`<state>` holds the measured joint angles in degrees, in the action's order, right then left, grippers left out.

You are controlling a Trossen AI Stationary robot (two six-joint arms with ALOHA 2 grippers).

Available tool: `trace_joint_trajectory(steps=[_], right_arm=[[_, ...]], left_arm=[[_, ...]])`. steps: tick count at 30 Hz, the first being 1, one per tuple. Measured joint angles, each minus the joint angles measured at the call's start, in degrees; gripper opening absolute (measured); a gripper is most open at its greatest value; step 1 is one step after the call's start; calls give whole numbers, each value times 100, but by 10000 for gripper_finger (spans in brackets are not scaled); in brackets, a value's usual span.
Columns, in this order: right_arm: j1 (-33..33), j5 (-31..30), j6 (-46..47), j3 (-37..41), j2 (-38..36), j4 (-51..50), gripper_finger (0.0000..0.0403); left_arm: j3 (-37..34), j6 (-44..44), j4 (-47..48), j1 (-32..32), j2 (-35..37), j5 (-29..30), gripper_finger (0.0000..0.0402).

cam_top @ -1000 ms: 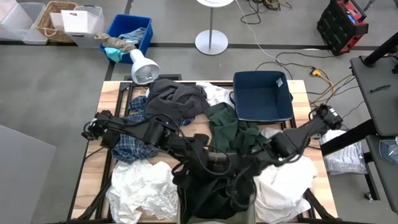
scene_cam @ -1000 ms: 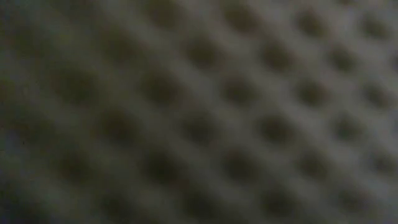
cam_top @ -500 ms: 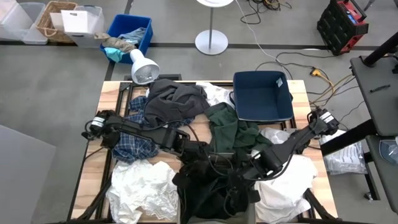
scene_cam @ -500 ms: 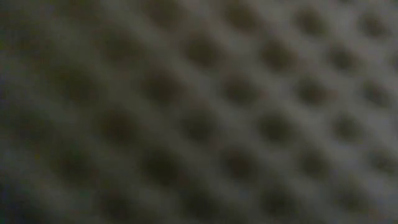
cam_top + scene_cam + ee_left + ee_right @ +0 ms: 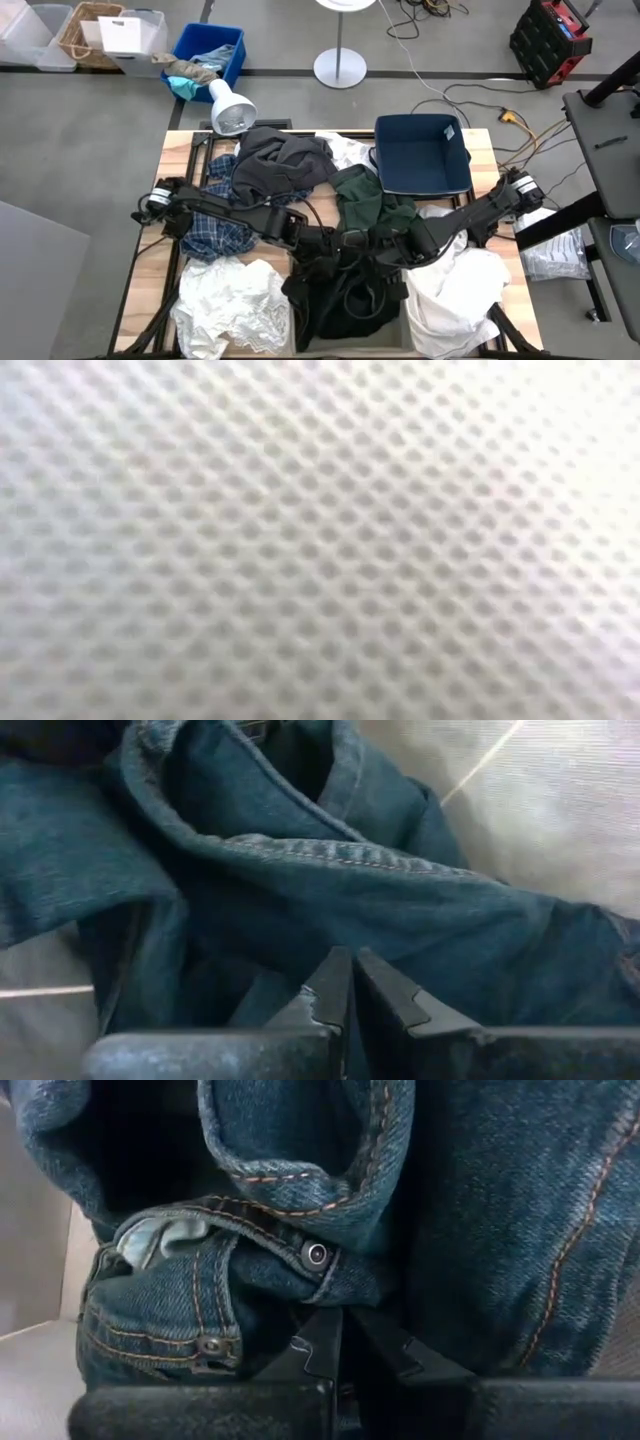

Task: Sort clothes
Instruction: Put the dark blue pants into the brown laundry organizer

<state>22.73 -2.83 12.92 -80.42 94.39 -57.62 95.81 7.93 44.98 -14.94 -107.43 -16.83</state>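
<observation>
Both arms' fingers pinch the dark denim garment (image 5: 345,290), hanging lengthwise toward the table's near edge.

Two dark jointed arms reach low toward the table's middle; the left gripper (image 5: 349,982) and right gripper (image 5: 345,1342) are closed.

I can't read any text, label, brand, number or sign from here; nothing on the clothes (image 5: 340,290), the bins or the table (image 5: 150,270) is legible.
</observation>
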Motion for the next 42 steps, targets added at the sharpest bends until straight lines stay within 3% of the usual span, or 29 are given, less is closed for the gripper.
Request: trace_joint_trajectory(steps=[8,14,22,35,38,42], right_arm=[[105,351,884,23,-612,154,12],[212,400,1413,-400,-1197,261,12],[287,-118,1640,-739,-1482,294,12],[287,-638,1611,-765,-1553,313,12],[287,-680,1611,-799,-1561,294,12],[289,-1172,1609,-1006,-1634,164,12]], left_arm=[[-26,249,32,-4,-175,41,0],[-17,470,-133,18,-477,36,0],[40,543,-118,57,-664,-22,0],[2270,744,1754,137,-552,-152,0],[2666,706,1794,125,-595,85,0],[2672,848,1164,46,-567,1275,0]])
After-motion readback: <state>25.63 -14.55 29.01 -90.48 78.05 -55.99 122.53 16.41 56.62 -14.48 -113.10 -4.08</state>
